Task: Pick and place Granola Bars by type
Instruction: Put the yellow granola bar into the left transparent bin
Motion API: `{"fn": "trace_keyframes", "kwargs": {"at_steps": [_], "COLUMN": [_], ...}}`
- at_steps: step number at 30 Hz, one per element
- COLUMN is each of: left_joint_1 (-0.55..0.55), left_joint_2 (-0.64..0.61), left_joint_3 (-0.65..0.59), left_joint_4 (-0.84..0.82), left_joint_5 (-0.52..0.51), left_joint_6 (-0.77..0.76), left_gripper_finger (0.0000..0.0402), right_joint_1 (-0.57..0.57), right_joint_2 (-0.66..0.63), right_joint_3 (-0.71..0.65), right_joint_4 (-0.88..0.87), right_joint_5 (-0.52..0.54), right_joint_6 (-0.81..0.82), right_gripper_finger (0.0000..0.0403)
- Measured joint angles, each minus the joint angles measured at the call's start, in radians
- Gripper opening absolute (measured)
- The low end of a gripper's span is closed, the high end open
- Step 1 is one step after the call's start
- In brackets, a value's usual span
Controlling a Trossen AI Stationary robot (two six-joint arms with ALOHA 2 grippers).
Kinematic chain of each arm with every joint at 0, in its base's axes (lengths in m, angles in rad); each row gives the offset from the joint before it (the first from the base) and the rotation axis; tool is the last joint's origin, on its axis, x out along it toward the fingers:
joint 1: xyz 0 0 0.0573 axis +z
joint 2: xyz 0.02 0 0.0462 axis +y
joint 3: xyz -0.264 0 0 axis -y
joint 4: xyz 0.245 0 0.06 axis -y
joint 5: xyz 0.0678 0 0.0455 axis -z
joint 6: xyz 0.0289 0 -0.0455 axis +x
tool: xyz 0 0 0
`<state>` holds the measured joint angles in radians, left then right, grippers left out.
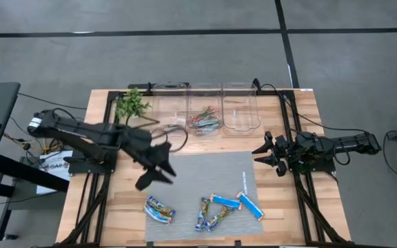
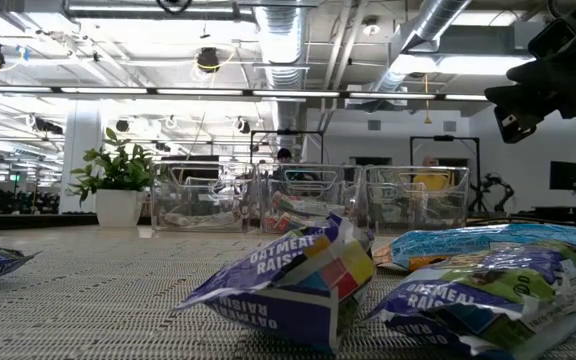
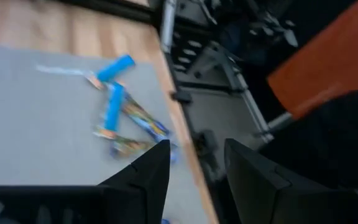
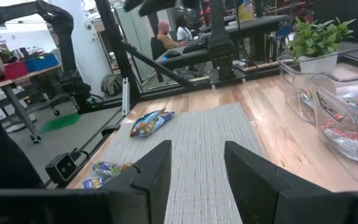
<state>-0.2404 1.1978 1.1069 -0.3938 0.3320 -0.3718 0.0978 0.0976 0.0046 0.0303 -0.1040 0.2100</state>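
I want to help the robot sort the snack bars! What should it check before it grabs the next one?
1. Left gripper open and empty: ok, its fingers are apart above the grey mat and hold nothing.
2. Right gripper out of the way: ok, it waits open at the mat's right edge.
3. Bars left to pick: ok, blue bars and mixed-colour bars lie on the mat's near part.
4. Middle bin has room: ok, only a few red-green-orange bars inside.
5. Right bin free: ok, it looks empty.
6. Which bar is on top in the pile: cannot tell.
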Motion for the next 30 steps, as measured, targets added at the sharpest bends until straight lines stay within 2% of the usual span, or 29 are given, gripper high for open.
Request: {"fn": "trace_keyframes", "kwargs": {"at_steps": [6,12,17,22,30], "left_joint_1": [-0.171,-0.314,-0.436,-0.547,-0.614], "left_joint_2": [0.038,0.083,0.133,0.213,0.363], "left_joint_3": [0.0,0.0,-0.001,-0.001,-0.001], "left_joint_4": [-0.066,-0.201,-0.315,-0.317,-0.315], "left_joint_5": [0.012,0.026,-0.083,-0.209,-0.322], "left_joint_6": [-0.106,-0.078,-0.035,-0.024,0.031], "left_gripper_finger": [0.0144,0.0144,0.0144,0.0144,0.0144], "right_joint_1": [0.0,0.0,0.0,0.0,0.0], "right_joint_2": [0.0,0.0,0.0,0.0,0.0], "right_joint_3": [0.0,0.0,0.0,0.0,0.0], "right_joint_4": [0.0,0.0,0.0,0.0,0.0], "right_joint_5": [0.0,0.0,0.0,0.0,0.0], "right_joint_6": [0.0,0.0,0.0,0.0,0.0], "right_gripper_finger": [0.0143,0.0141,0.0144,0.0142,0.0144]}}
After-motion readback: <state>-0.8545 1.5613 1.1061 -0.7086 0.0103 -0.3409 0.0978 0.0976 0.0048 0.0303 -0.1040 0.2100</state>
